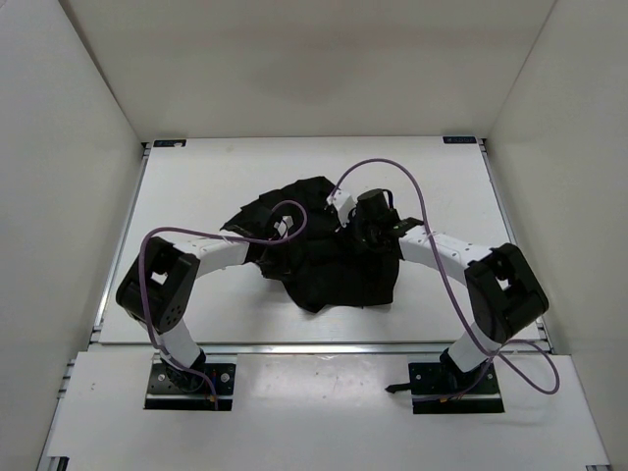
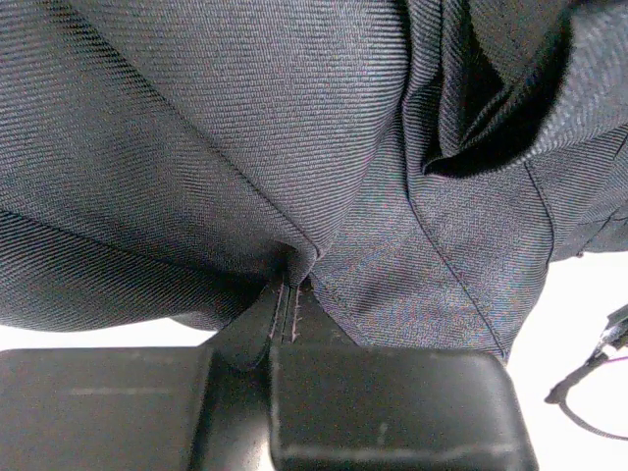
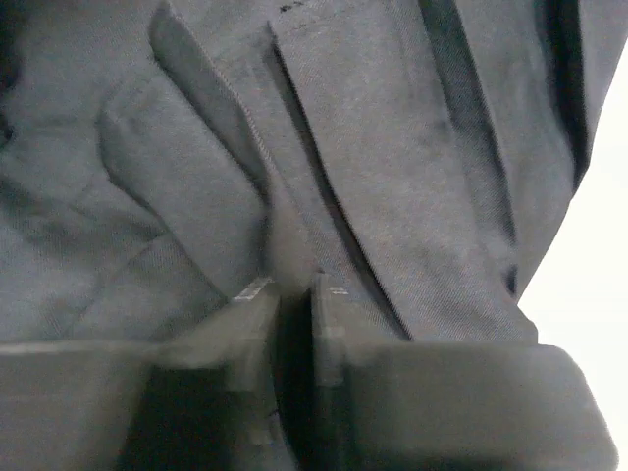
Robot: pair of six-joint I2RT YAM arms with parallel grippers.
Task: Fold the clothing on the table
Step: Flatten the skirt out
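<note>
White table [image 1: 196, 186] is carrying limp, soft clothing [image 1: 334, 280]: left gripper [image 2: 285, 294] is clenching the hem [image 2: 329, 285], right gripper [image 3: 294, 289] is straddling a pleat [image 3: 334, 186], hold unclear.

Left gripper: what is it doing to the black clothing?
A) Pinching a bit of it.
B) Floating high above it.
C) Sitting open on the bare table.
A: in the left wrist view the left gripper is shut, with a stitched edge of the black clothing squeezed between its fingers.
</note>
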